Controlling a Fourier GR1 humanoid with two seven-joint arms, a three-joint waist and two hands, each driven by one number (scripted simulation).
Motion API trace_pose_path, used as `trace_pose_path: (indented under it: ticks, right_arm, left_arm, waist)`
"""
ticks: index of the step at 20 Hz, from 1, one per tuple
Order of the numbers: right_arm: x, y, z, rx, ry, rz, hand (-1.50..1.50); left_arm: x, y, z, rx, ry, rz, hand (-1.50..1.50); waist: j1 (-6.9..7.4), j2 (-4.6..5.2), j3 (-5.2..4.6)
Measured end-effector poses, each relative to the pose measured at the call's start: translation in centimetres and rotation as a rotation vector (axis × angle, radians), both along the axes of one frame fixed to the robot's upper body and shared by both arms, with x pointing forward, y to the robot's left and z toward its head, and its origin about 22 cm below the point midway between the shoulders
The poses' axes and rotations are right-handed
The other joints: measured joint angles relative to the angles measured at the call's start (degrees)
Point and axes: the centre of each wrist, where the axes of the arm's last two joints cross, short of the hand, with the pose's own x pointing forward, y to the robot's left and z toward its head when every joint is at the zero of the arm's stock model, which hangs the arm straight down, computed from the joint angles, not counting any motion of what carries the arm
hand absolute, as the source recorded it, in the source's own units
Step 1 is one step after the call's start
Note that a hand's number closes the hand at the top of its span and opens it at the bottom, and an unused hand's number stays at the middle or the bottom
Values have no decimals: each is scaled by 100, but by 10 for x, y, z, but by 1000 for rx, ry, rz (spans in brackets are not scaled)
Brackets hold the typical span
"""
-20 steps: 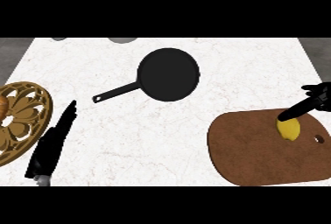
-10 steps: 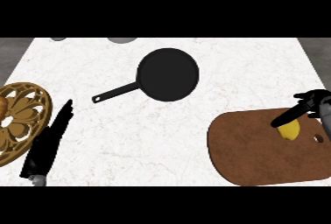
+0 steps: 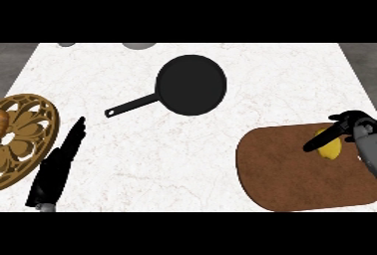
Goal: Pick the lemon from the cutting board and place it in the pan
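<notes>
In the head view, a white marbled counter [image 3: 184, 149] is seen from steeply above, with a brown cutting board [image 3: 294, 174] set at about four o'clock and a black pan [image 3: 191, 84] lying toward twelve o'clock, its handle [image 3: 132, 105] pointed down toward eight o'clock. The lemon [image 3: 330, 145] is shown on the upper right part of the board, partly covered; its long axis appears to run roughly from twelve to six o'clock, tilted slightly. The right hand [image 3: 355, 124] is seen at the three o'clock edge, its fingers [image 3: 324, 139] extended down across the lemon's left side, with the rest of the hand on the fruit's right, so the lemon is bracketed by the hand; it is not yet gripped, as the fingers are not closed around it. The left hand [image 3: 63, 157] is shown at about eight o'clock, fingers straight and held together, pointing toward one o'clock, resting just beside an ornate golden plate [image 3: 26, 139] at the nine o'clock edge. Two grey objects are cut off at the counter's far edge. The lemon is judged to lie directly under the right hand, which is by far the nearer one; the left hand is well apart from it. From the lemon, the pan lies toward ten or eleven o'clock, well apart, so a lift followed by a carry up and to the left is what the placing would call for.
</notes>
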Motion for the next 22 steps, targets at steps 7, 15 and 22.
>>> trace_pose_path:
  ticks: [7,15,22]
  right_arm:
    - [-1,3,-9,-10,-8,-6,150]
    - [1,1,-17,6,-57,-62,150]
    - [-9,40,-31,-39,-115,-81,150]
  left_arm:
    - [2,5,-2,11,-1,4,0]
    - [4,2,0,13,0,2,0]
    - [0,6,-1,4,7,8,0]
  waist:
    - [-12,-12,-18]
    - [-40,-44,-79]
    - [-95,-90,-114]
